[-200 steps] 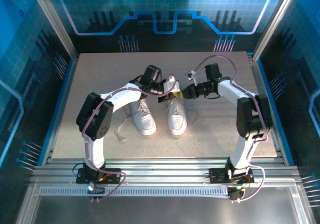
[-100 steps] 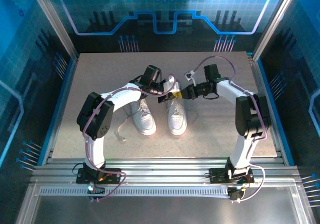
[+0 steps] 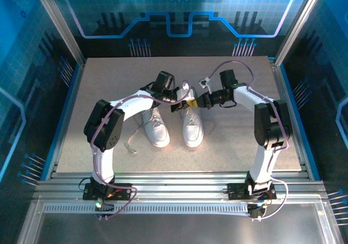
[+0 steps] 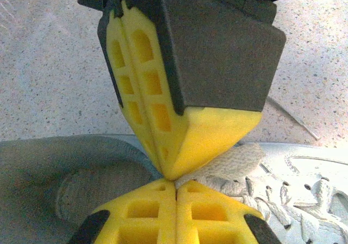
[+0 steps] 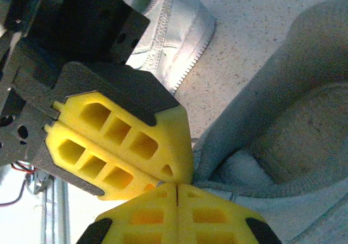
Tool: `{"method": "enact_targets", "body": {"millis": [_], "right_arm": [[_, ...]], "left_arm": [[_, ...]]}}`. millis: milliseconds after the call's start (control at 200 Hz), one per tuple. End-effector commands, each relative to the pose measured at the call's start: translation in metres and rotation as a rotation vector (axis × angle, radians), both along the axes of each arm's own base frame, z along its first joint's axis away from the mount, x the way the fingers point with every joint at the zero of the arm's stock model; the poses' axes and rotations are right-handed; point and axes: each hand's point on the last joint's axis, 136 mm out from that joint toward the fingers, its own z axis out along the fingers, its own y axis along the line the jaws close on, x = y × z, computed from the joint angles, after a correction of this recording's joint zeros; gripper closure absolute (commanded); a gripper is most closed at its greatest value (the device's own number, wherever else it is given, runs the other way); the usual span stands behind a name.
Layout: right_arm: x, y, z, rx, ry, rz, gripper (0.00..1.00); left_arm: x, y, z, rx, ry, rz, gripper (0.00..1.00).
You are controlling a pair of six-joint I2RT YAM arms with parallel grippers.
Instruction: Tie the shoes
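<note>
Two white shoes stand side by side mid-table, the left one [image 3: 157, 129] and the right one [image 3: 192, 130]. Above the right shoe's grey opening [image 4: 65, 173] my two grippers meet tip to tip. The left gripper [image 3: 185, 104] [image 4: 175, 183] is shut, and a flat white lace [image 4: 234, 165] comes out from its tips toward the laced tongue [image 4: 293, 198]. The right gripper [image 3: 194, 102] [image 5: 177, 185] is shut too, its tips pressed on the same spot of lace. In the right wrist view the left gripper [image 5: 185, 173] comes in from the upper left, over the heel collar [image 5: 293, 141].
A loose lace [image 3: 130, 143] of the left shoe trails onto the speckled table [image 3: 109, 81] toward the left arm's base. The left shoe's toe [image 5: 168, 32] lies in front of the grippers. Metal frame posts [image 3: 288, 37] and blue walls enclose the table.
The right gripper's jaws have closed at the left gripper's tips, and the right arm's wrist has shifted slightly left and back. The left arm and both shoes have stayed put.
</note>
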Motion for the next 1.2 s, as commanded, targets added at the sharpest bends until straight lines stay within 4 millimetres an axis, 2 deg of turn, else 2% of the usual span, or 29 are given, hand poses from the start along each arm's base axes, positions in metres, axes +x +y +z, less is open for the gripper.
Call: {"method": "enact_targets", "body": {"millis": [0, 260, 530, 760, 970, 1196], "right_arm": [[-0.007, 0.000, -0.006, -0.041, 0.013, -0.010, 1.00], [0.002, -0.016, 0.016, -0.036, -0.107, -0.097, 1.00], [0.001, -0.022, 0.015, -0.058, -0.126, -0.123, 1.00], [-0.004, -0.015, 0.017, -0.011, -0.097, -0.080, 1.00], [-0.012, -0.011, 0.014, 0.028, -0.068, -0.043, 0.88], [-0.014, -0.008, 0.014, 0.036, -0.068, -0.024, 0.85]], "left_arm": [[0.000, -0.008, 0.014, -0.069, -0.027, -0.041, 1.00], [-0.001, -0.008, 0.015, -0.069, -0.028, -0.044, 1.00], [-0.002, -0.007, 0.014, -0.065, -0.034, -0.049, 1.00], [-0.002, -0.008, 0.015, -0.071, -0.034, -0.049, 1.00], [0.000, -0.008, 0.016, -0.075, -0.033, -0.048, 1.00], [0.000, -0.007, 0.017, -0.077, -0.029, -0.048, 1.00]]}}
